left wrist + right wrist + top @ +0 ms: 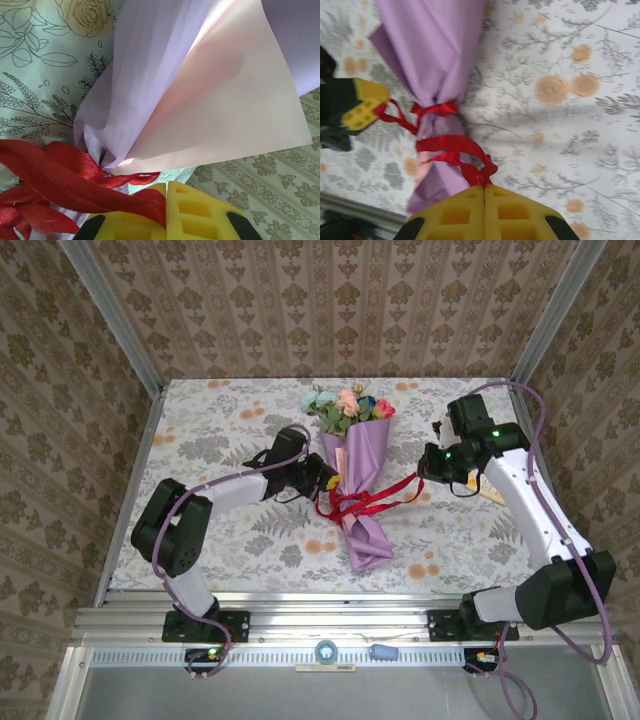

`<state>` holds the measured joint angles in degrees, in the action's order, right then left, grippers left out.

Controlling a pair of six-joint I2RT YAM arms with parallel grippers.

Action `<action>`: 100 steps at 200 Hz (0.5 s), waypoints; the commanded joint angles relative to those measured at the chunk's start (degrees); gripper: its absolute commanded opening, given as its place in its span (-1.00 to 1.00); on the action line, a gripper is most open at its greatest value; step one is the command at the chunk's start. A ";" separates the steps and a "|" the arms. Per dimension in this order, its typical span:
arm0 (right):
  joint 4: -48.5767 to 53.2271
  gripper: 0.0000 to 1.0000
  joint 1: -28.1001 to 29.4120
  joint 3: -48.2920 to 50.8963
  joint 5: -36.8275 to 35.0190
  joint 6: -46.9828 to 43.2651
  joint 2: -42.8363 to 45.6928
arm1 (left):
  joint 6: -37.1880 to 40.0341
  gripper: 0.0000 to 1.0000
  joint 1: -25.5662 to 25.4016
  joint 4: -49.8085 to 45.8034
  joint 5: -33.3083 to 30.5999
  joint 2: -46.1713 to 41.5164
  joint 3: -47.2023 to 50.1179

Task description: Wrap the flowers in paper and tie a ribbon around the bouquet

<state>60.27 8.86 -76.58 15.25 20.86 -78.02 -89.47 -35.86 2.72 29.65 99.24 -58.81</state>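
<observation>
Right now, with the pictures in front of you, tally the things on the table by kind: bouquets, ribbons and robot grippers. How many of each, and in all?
bouquet: 1
red ribbon: 1
grippers, the left gripper and the right gripper: 2
Total: 4

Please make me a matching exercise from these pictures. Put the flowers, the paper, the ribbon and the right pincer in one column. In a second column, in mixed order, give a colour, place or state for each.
Column one
1 flowers
2 paper
3 ribbon
4 right pincer

Column two
A lilac, rolled up, pinched in the middle
B shut on a red strand
C red, wound around the paper
D heads sticking out of the paper's far end

Pairs: 1-D, 2-A, 3-C, 4-B
</observation>
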 commanded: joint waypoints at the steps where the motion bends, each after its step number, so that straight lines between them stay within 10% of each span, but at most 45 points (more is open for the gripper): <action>1: 2.58 -1.00 -0.25 -1.90 -5.83 -4.38 -2.91 | 0.60 -1.00 -0.60 -2.00 -0.82 -1.96 -2.54; 100: 0.13 -0.87 0.08 -3.94 -18.43 -7.79 -14.29 | -1.45 -1.00 -0.86 -2.88 -1.88 -5.00 -4.21</action>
<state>60.69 8.88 -79.05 -0.36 14.70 -90.41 -89.54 -36.32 0.36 28.21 96.03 -60.82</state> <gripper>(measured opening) 0.053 0.066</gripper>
